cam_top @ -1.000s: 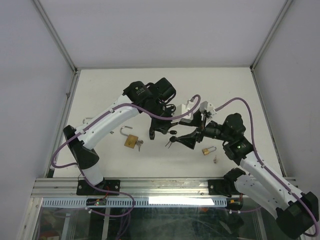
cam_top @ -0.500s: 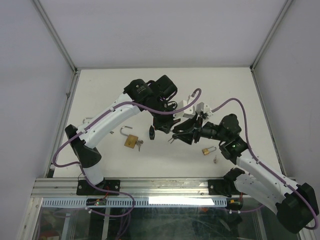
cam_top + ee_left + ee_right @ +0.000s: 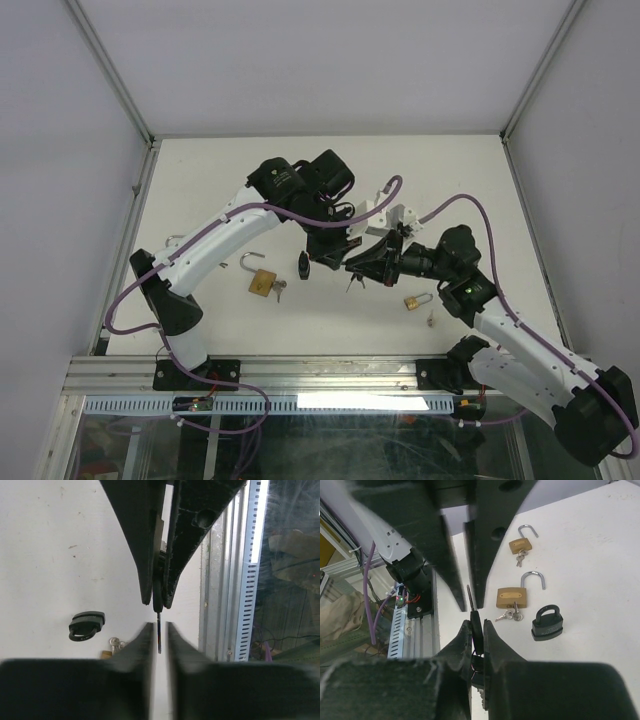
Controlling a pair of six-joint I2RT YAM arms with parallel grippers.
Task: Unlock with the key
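White table [image 3: 600,555], black padlock [image 3: 548,622], brass padlock [image 3: 512,598]

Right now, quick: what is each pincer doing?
Left pincer: closed, holding the key by its blade.
Right pincer: closed, holding the same key by its head.

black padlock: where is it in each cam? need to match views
Top external: black padlock mid-table, left of centre.
Left wrist: black padlock left of centre, lying flat on the table.
Right wrist: black padlock right of centre.
Shared landmark: aluminium rail along the bottom; at the right in left wrist; at the left in right wrist.
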